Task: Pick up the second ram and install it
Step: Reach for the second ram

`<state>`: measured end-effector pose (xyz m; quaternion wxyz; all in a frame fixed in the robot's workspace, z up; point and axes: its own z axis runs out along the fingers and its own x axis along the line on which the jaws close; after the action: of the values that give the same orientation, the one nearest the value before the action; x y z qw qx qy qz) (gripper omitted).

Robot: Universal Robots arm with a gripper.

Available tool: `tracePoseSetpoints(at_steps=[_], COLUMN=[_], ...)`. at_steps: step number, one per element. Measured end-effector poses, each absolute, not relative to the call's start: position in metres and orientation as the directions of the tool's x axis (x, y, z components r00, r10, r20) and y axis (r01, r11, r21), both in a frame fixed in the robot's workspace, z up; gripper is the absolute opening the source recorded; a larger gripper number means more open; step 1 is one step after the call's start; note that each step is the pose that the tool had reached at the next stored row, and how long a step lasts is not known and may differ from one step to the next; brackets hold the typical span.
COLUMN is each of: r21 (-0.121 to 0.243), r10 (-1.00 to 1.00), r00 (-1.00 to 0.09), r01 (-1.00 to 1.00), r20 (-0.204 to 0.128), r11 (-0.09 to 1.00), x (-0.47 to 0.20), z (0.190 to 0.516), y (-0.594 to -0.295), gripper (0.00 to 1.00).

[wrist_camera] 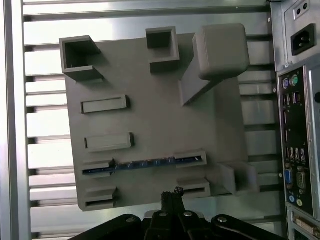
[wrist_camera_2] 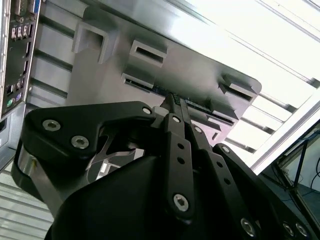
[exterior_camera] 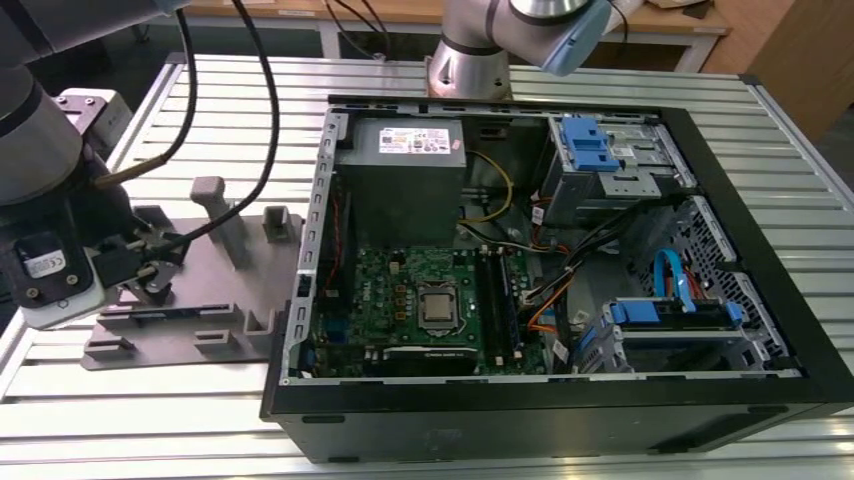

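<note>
1. The gripper hovers low over the grey holder, its tips seemingly pinched together and empty.
2. Just beyond them, the second ram stands edge-up in its slot, probably to offer a clean pinch.
3. Farther off sits the open computer case.

- Exterior view: high up, angled down on the computer case and the fixture plate beside it.
- First wrist view: straight down on the plate.
- Second wrist view: close, slanting past the gripper onto the same plate.
</note>
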<state>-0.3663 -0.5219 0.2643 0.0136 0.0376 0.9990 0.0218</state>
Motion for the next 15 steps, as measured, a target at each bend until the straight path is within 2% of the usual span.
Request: tracePoseSetpoints(at_steps=[15], r21=[0.044], r10=[0.076], r00=[-0.997], r01=[0.075], r20=[-0.025], r11=[0.996], x=[-0.368], z=[0.247], y=[-0.537], gripper=[0.07])
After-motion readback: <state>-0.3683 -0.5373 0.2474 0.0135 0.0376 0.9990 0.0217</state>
